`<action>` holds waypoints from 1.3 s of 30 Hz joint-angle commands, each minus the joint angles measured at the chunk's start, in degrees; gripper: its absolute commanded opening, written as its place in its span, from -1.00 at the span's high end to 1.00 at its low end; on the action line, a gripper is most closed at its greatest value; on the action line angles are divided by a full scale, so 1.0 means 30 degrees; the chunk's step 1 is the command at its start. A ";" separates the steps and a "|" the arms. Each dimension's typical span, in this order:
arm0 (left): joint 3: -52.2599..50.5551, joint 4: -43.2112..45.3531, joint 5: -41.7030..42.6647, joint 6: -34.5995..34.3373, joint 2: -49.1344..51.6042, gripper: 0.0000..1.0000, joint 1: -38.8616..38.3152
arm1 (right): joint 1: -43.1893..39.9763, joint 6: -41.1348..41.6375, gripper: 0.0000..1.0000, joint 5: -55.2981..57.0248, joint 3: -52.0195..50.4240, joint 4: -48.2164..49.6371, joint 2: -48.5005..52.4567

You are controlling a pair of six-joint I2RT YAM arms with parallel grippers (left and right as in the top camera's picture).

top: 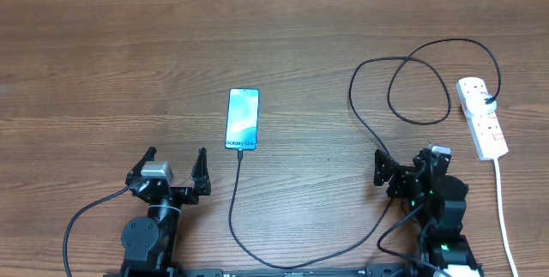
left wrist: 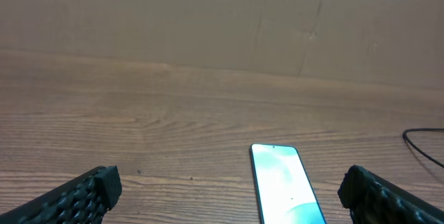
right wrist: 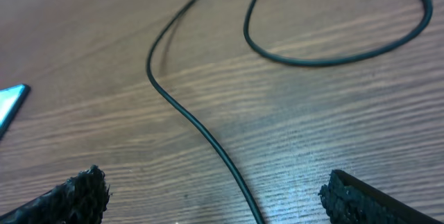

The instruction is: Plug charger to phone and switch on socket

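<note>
Charger (top: 350, 97) cable sprawls the widest. From the phone it trails back past the left gripper's (top: 176, 155) right side, crosses over, passes right under the right gripper (top: 402, 164), then loops out ahead of that gripper to the socket. My guess is all that slack is there so nothing tugs on the phone.

Both grippers are at the near edge of the table (top: 103, 54), fingers spread wide and holding nothing. The left one looks parked, but the right one is moving.

Socket (top: 482, 118) lies ahead and to the right of the right gripper, so that arm seems the obvious one for the switch. The black plug (top: 490, 99) is already in it. Whether it's switched on is too small to read.

Phone (top: 243, 120) lies flat with its screen lit, just ahead and a bit right of the left gripper.

Connector tip (top: 241, 152) is touching the phone's near edge. It looks plugged in, but I can't tell for sure.
</note>
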 commanded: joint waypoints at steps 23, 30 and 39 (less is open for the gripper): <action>-0.0066 0.0022 -0.0102 0.0299 -0.0204 -1.00 0.0109 | 0.1821 0.0066 -1.00 -0.0882 -0.0197 -0.1909 -1.1453; -0.0066 0.0029 -0.0102 0.0299 -0.0204 -0.99 0.0109 | 0.1821 0.0066 -1.00 -0.0933 -0.0189 -0.1836 -1.1693; -0.0066 0.0022 -0.0102 0.0299 -0.0204 -0.99 0.0109 | 0.1821 0.0066 -1.00 -0.0933 -0.0189 -0.1836 -1.1679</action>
